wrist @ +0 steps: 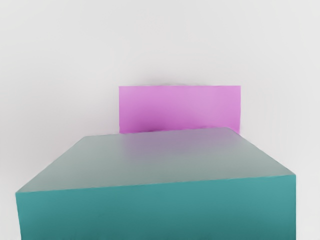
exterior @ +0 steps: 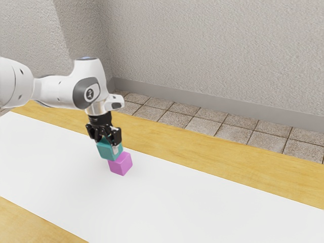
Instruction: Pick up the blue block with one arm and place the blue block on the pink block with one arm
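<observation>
Alignment matters now: the end effector (exterior: 109, 143), clamped on the blue block (exterior: 107, 151), should centre it squarely over the pink block (exterior: 120, 164) before lowering and releasing.

A light wooden table (exterior: 243, 167) carries a broad white sheet (exterior: 202, 212); a small pink cube (exterior: 121, 165) sits on it, nearer the table's far edge.

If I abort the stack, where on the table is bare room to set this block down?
The white tabletop lies bare on the exterior view's right of the pink block, up to the wood strip, and in front of it. Crowded only at the pink block, where the gripper holds the blue block right by it.
</observation>
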Controlling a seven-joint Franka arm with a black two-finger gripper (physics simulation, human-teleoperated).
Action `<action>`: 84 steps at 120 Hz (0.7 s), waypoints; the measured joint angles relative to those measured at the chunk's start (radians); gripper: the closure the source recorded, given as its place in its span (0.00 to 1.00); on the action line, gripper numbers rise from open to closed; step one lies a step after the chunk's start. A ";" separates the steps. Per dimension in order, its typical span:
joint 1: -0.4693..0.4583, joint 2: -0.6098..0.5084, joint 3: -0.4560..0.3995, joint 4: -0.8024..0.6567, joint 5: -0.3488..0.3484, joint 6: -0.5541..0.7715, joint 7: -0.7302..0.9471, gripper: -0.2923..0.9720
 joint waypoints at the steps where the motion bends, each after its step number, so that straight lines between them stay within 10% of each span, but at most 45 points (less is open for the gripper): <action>1: 0.000 0.003 0.000 0.005 0.002 -0.001 0.000 0.49; 84: -0.003 0.065 -0.024 0.079 0.016 -0.031 0.026 0.33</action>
